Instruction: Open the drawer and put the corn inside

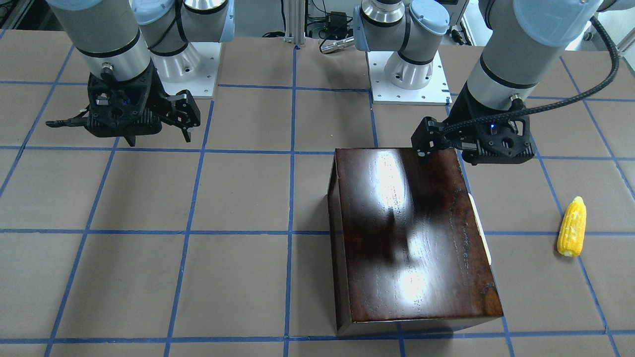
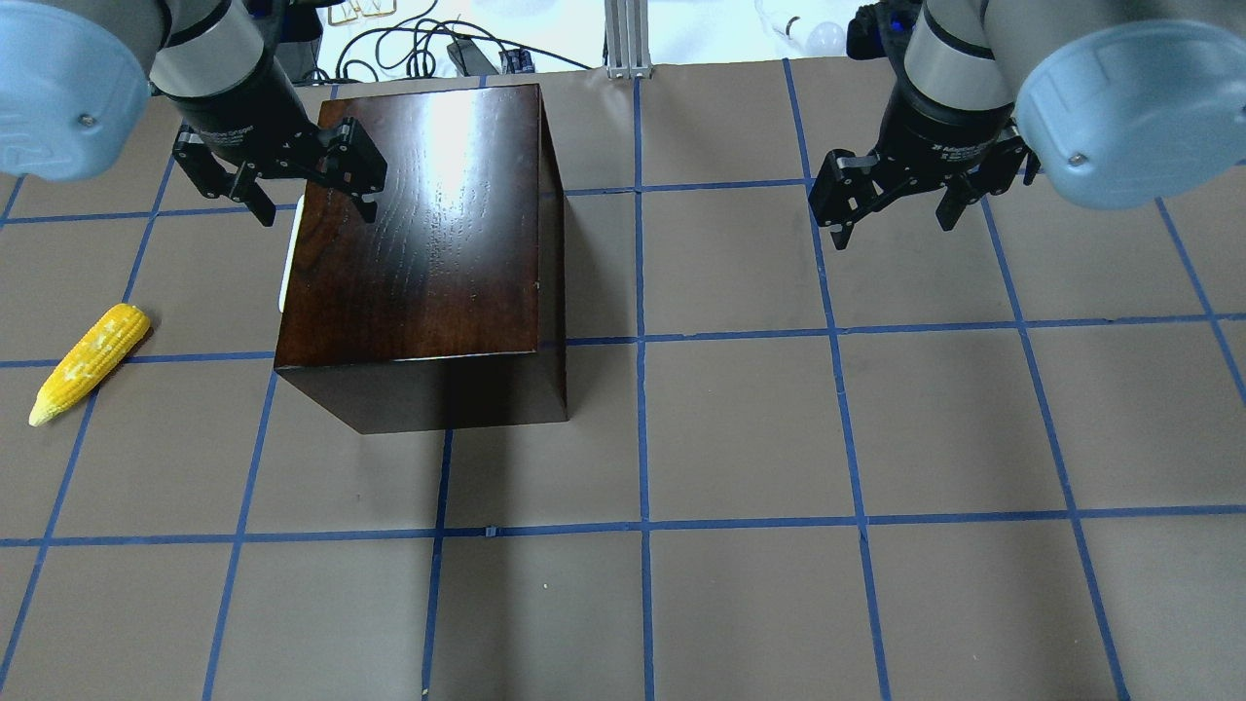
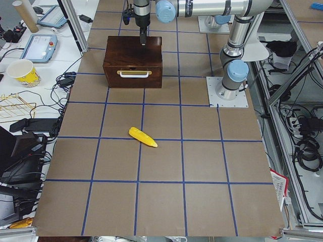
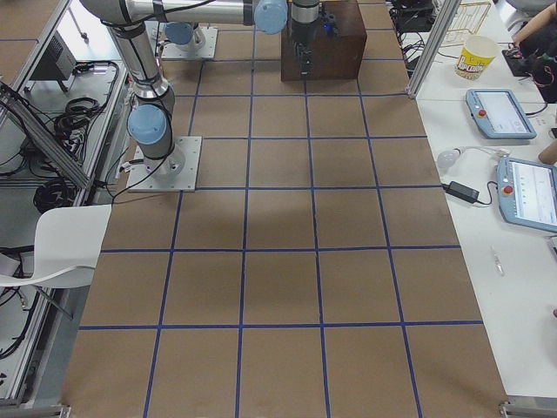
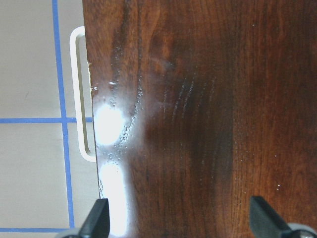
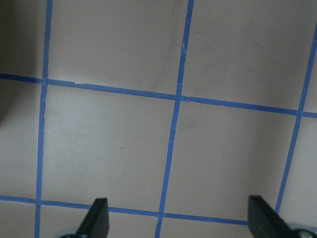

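The drawer is shut inside the glossy dark-brown box (image 2: 419, 224); only its white curved handle (image 2: 285, 263) shows, also seen in the exterior left view (image 3: 133, 74) and the left wrist view (image 5: 79, 94). The yellow corn (image 2: 90, 362) lies on the table on the handle side of the box, apart from it, and also shows in the front-facing view (image 1: 571, 226). My left gripper (image 2: 313, 206) is open and empty, hovering above the box's top near its handle-side edge (image 5: 179, 220). My right gripper (image 2: 894, 219) is open and empty above bare table (image 6: 178, 220).
The table (image 2: 740, 428) is brown with a blue tape grid. The two arm bases (image 1: 407, 74) stand on white plates at the robot's edge. Side benches hold tablets (image 4: 500, 113), a paper cup (image 3: 22, 73) and cables beyond the table's ends.
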Controlling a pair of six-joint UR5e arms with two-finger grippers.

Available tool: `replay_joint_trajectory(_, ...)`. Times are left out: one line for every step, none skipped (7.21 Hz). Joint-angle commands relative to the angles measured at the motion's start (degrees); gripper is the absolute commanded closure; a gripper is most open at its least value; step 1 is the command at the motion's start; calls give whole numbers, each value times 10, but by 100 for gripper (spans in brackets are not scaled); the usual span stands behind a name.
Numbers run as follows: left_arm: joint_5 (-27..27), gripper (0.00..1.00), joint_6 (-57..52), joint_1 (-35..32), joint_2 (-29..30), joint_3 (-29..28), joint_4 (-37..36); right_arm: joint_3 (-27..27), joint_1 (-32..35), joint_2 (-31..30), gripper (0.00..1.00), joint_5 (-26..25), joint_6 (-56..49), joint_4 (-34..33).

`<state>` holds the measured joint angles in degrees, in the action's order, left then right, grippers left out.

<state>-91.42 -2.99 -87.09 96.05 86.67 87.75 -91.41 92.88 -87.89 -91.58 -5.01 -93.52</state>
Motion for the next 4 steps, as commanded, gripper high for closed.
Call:
replay_joint_trajectory(-1, 0, -6, 36, 0, -4, 0, 0, -2, 0, 0, 0, 0, 0)
replay_joint_trajectory(7, 0, -44, 87, 3, -8, 1, 0, -2, 0, 0, 0, 0, 0)
replay_joint_trajectory(14, 0, -73, 119, 4, -8, 1, 0, -2, 0, 0, 0, 0, 0)
replay_joint_trajectory(39, 0, -90, 146, 6, -9, 0, 0, 0, 0, 0, 0, 0, 0)
